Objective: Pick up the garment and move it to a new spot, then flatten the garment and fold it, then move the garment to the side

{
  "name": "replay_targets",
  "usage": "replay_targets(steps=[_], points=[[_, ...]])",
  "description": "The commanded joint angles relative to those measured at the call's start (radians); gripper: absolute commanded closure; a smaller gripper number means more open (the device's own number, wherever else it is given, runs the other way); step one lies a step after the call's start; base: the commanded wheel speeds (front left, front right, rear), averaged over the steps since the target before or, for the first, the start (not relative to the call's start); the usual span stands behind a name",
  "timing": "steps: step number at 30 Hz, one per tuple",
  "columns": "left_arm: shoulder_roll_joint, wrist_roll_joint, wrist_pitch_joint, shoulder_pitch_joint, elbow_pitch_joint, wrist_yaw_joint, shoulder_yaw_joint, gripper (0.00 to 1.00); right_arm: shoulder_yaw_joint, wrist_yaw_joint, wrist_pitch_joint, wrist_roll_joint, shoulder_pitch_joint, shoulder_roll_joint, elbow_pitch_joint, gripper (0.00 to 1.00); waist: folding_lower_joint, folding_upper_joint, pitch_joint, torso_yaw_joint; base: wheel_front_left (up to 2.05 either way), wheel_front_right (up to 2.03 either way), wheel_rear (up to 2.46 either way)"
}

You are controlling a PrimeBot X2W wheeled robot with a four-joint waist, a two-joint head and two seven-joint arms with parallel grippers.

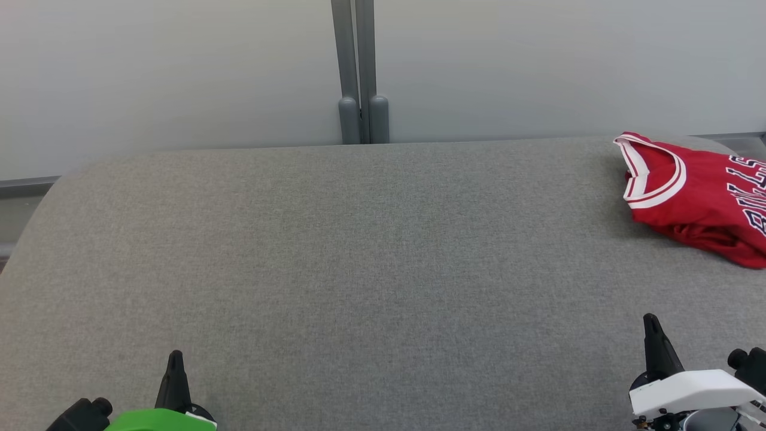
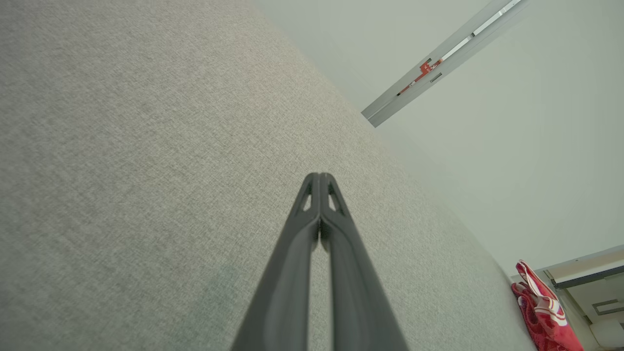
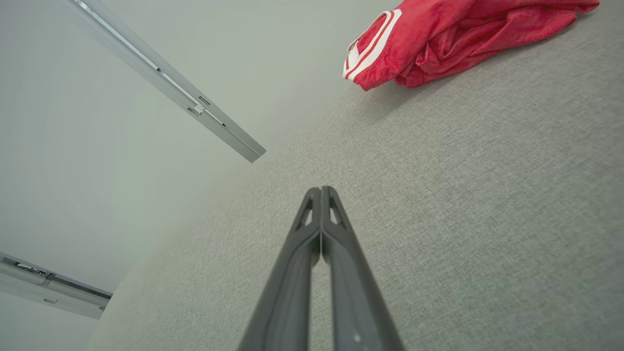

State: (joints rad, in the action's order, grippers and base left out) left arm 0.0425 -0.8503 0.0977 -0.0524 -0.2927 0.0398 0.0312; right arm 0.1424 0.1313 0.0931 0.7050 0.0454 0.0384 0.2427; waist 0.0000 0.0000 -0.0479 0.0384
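Observation:
The garment is a red jersey with white trim and dark lettering, lying crumpled at the far right of the grey table, partly cut off by the view's right edge. It also shows in the left wrist view as a red garment at the lower right, and in the right wrist view as the garment at the top. My left gripper sits at the lower left, shut and empty. Near the lower right, my right gripper is shut and empty, well short of the jersey. Both pairs of fingers press together in the wrist views: left gripper, right gripper.
A pale wall with a grey vertical post stands behind the table's far edge. The table's left corner curves away at the left. Grey fabric surface stretches between both grippers.

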Motion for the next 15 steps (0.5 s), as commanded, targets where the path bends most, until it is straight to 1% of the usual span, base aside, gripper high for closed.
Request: replay_targets(steps=[1, 3, 15], points=[[0.005, -0.034, -0.008, 0.032, 0.017, 0.007, 0.007, 1.0, -0.002, 0.0, -0.007, 0.04, -0.029, 0.008, -0.013, 1.0, 0.0, 0.0, 0.001, -0.001, 0.0, 0.0, 0.0], [0.006, -0.073, -0.018, 0.039, 0.019, 0.012, 0.011, 1.0, -0.003, 0.0, -0.018, 0.085, -0.036, 0.009, -0.012, 1.0, 0.0, 0.0, 0.003, -0.002, 0.0, 0.0, 0.0], [0.007, -0.205, -0.055, 0.065, 0.025, 0.028, 0.025, 1.0, -0.008, 0.0, -0.056, 0.243, -0.061, 0.01, -0.01, 1.0, 0.0, 0.0, 0.01, -0.007, 0.0, 0.0, 0.0]])
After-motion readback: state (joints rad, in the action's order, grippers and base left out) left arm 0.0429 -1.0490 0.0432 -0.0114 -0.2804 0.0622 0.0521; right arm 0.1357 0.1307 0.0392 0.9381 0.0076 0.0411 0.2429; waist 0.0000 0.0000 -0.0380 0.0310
